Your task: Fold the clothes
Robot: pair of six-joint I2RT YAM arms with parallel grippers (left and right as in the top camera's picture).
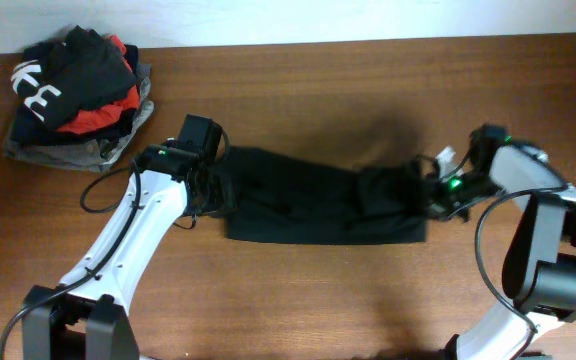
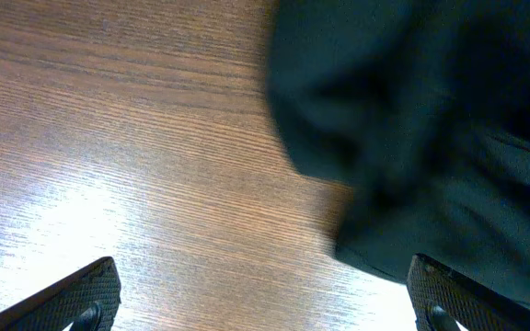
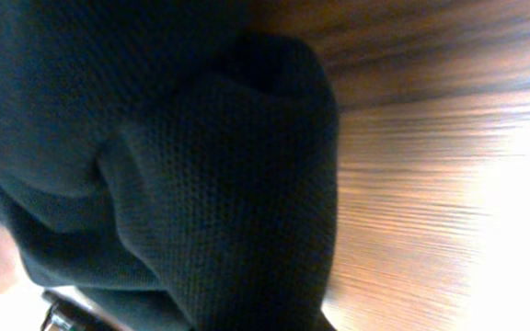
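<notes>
Clothes [image 1: 318,205] lie as a black strip across the middle of the desk [image 1: 368,80], likely laid out for another fold. The right end effector [image 1: 436,192], its arm bent inward, is pressed together, apparently pinching the bunched right end to lift it. The left end effector [image 1: 211,172] hovers, spread at the left edge.

Illegible white lettering on black garment [image 1: 86,62]

You're looking down at a brown wood-grain table [image 2: 109,138]. A black top [image 2: 431,119] — soft and slightly blurred — fills the upper right. Your left gripper [image 2: 263,299] is spread wide (textured fingertips [image 2: 81,296] sit in both bottom corners).
</notes>
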